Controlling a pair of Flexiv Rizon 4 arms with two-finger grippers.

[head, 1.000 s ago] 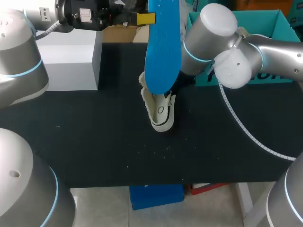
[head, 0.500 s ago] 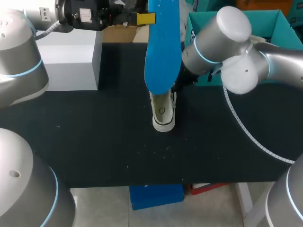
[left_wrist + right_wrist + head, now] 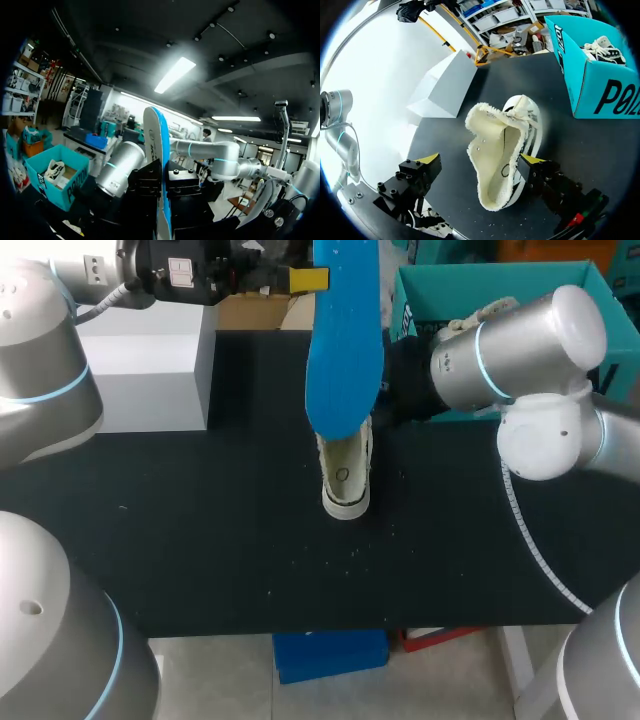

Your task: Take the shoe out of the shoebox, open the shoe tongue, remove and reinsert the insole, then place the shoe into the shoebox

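Our left gripper [image 3: 163, 197] is clenched on the blue insole [image 3: 345, 350], held upright in the air over the cream shoe [image 3: 343, 478]. That shoe sits on the black table [image 3: 200, 530] with its mouth gaping, near the teal shoebox [image 3: 500, 290] but apart from it; a second shoe [image 3: 602, 47] lies inside the box. Our right gripper [image 3: 480, 160] is released, its yellow fingertips [image 3: 427, 160] spread wide either side of the shoe; whether one touches the shoe's side we cannot tell.

Left claw [image 3: 310, 279] raised, clamped; right claw [image 3: 481, 160] low, its 2 fingers spread wide.
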